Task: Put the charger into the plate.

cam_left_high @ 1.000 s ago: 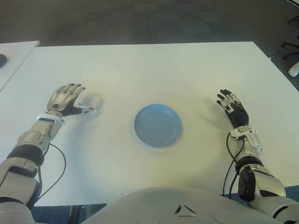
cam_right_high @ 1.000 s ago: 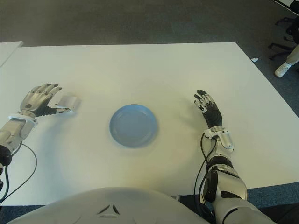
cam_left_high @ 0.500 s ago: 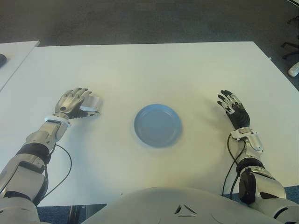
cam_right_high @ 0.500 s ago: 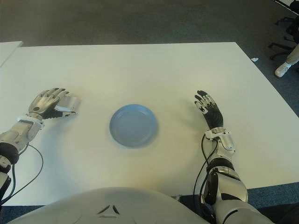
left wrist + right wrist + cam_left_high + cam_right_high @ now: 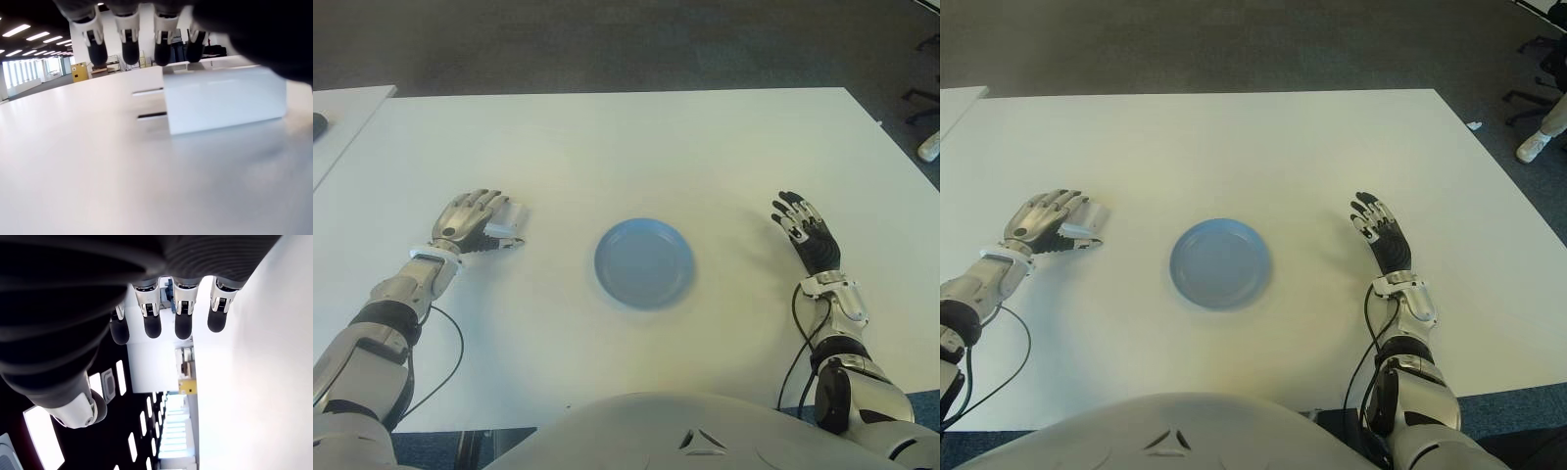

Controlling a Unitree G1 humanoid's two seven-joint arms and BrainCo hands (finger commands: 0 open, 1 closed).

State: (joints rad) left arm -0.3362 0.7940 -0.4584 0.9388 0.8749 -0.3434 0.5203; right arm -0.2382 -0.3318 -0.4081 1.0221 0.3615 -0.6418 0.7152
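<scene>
White charger (image 5: 225, 100) lies on the table (image 5: 636, 147) under the left robot hand (image 5: 470, 217), which has come down and to the right in the last second, fingers now arching above but not yet clamped. Blue plate (image 5: 644, 262) waits well to its right. The right robot hand (image 5: 808, 240) shows spread, empty, right of the plate.

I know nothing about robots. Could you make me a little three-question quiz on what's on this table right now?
1. True or false: the charger already lies in the blue plate.
2. Which hand is at the charger: A the left hand, B the right hand?
3. Fill in: the plate holds ____.

Key: 1 false, it lies on the white table under the left hand's fingers. 2 A. 3 nothing.
</scene>
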